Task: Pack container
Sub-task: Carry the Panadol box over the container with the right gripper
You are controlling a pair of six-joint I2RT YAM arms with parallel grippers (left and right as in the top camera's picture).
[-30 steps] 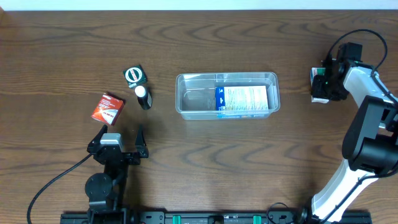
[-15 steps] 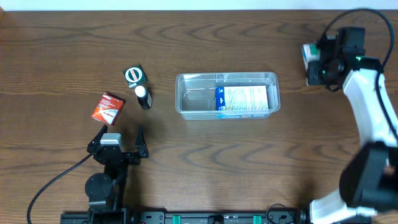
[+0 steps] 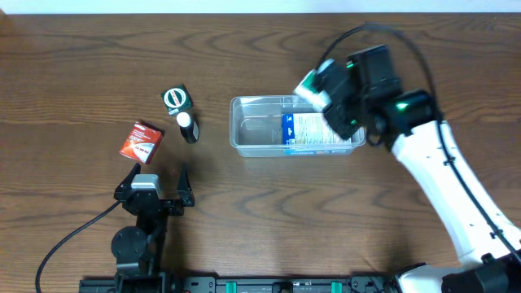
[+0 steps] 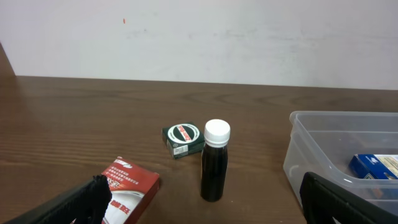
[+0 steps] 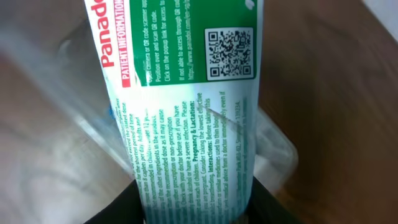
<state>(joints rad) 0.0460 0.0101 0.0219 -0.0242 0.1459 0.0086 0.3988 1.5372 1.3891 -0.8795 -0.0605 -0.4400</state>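
Well, from above, the container (image 3: 252, 134) sits in the middle of the wooden table (image 3: 81, 65), with a blue-and-white box (image 3: 317, 129) lying flat in its right half. The right gripper (image 3: 324, 96) hangs over the tub's far right corner, its jaws pinching a green-and-white box (image 3: 309, 83). Left of the tub are a small dark green box (image 3: 175, 98), a dark bottle (image 3: 188, 127) with a white cap just beside it, and a red box (image 3: 141, 140). The left gripper (image 3: 159, 172) is near the table's front edge, jaws spread wide with nothing between them.

Looking from the left wrist, the black fingers (image 4: 81, 202) show only at the bottom corners, far apart. The bottle stands upright ahead, the green box behind it, the red box lying flat to the left. The container's rounded corner comes in at the right, the blue-and-white box inside it.

From the right wrist, the green-and-white box fills the view, with fine print and a QR code on it, clamped between two dark fingers (image 5: 121, 208) at the bottom. Beneath it the clear tub is a blur, with brown wood to the right.
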